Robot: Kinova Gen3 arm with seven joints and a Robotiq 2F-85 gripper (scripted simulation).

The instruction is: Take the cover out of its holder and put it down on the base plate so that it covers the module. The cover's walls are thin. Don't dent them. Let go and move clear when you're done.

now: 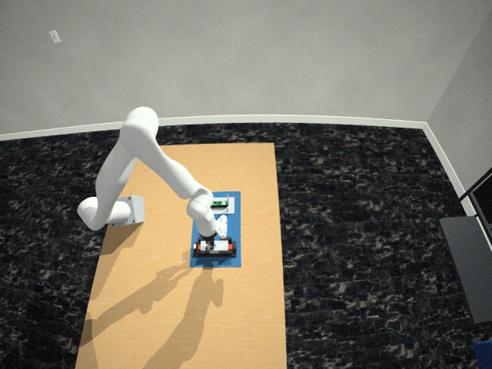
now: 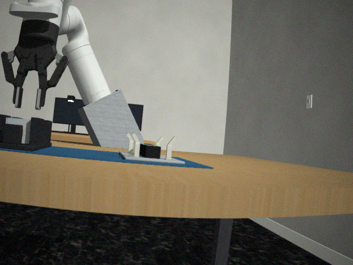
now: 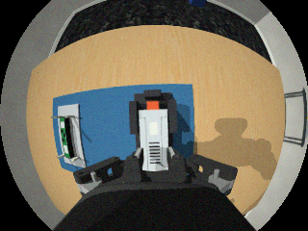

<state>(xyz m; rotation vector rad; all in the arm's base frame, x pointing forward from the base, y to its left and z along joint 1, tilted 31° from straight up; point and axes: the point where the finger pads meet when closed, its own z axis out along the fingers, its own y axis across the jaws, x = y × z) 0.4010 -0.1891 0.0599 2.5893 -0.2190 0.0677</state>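
The black two-fingered pincer [image 2: 27,107] [image 3: 155,153] hangs above the black blocky holder [image 1: 233,250] [image 2: 41,132] [image 3: 133,116], its fingers apart, gripping nothing. The pale grey, slotted, thin-walled cover [image 1: 216,245] [image 2: 25,128] [image 3: 153,140] sits inside the holder, well apart from the light-grey base plate [image 1: 231,199] [image 2: 171,161] [image 3: 74,112].

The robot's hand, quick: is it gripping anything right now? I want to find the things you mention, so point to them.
Hand [image 2: 27,106] [image 3: 155,153]: open, fingers apart and holding nothing, above the cover [image 1: 216,245] [image 2: 17,121] [image 3: 153,140] in its black holder [image 1: 234,248] [image 2: 41,131] [image 3: 133,116].
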